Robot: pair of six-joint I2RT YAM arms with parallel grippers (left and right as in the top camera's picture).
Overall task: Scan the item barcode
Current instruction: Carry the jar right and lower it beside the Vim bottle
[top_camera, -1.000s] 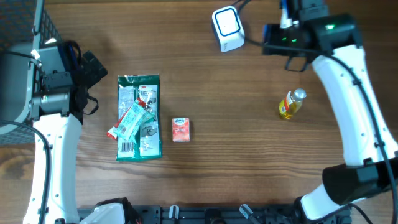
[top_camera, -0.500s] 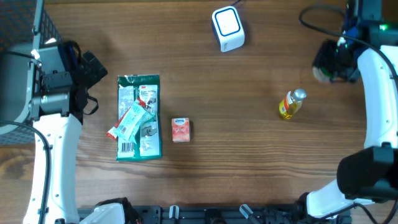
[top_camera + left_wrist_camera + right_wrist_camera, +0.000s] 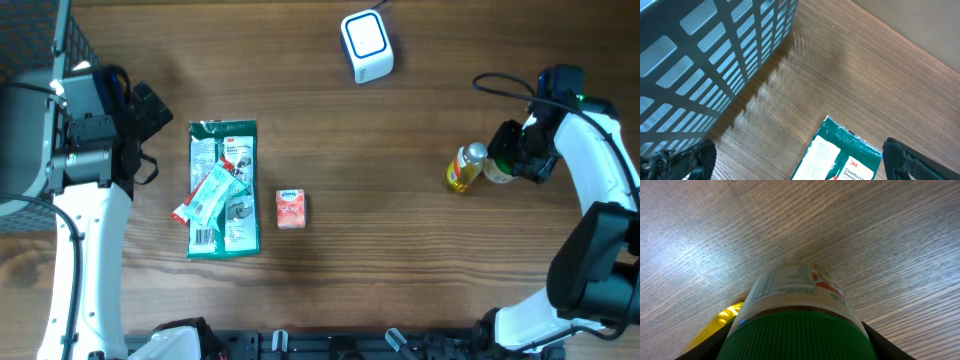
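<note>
Right gripper [image 3: 512,158]: clamps a green-capped, paper-labelled round jar [image 3: 797,310], right of and nearer the robot than the white box-shaped barcode scanner [image 3: 366,46], just beside a yellow plastic bottle [image 3: 461,172]. Left gripper [image 3: 800,162]: stands fully open, holds nothing, far left of the scanner, to the left of a green plastic glove packet [image 3: 840,155].

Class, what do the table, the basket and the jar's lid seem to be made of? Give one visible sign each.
Table: wood or wood-look laminate, matte; brown grain lines.
Basket: probably plastic, grey; moulded lattice of slots.
Lid of the jar: likely plastic, green; fine ribs round its edge.
</note>
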